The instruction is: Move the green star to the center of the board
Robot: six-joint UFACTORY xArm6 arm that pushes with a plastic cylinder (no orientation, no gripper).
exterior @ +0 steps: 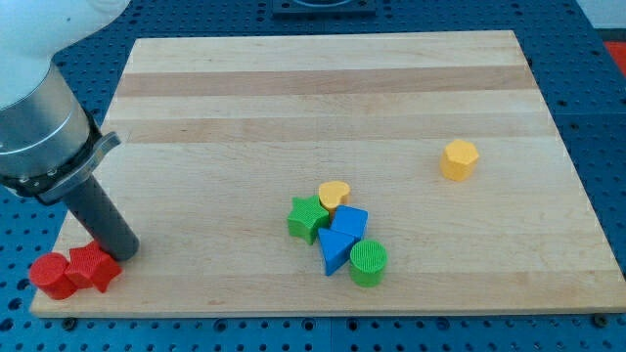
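The green star (307, 217) lies on the wooden board (323, 88), below the board's middle, at the left of a small cluster. It touches a yellow heart (335, 194) at its upper right and a blue block (349, 224) at its right. My tip (124, 251) rests on the board near the view's bottom left corner, far left of the green star. It stands just above and right of a red star-like block (92, 267).
A blue triangle (334, 252) and a green cylinder (369, 262) complete the cluster below the star. A red cylinder (52, 275) sits at the bottom left corner. A yellow hexagon (459, 159) lies alone at the right.
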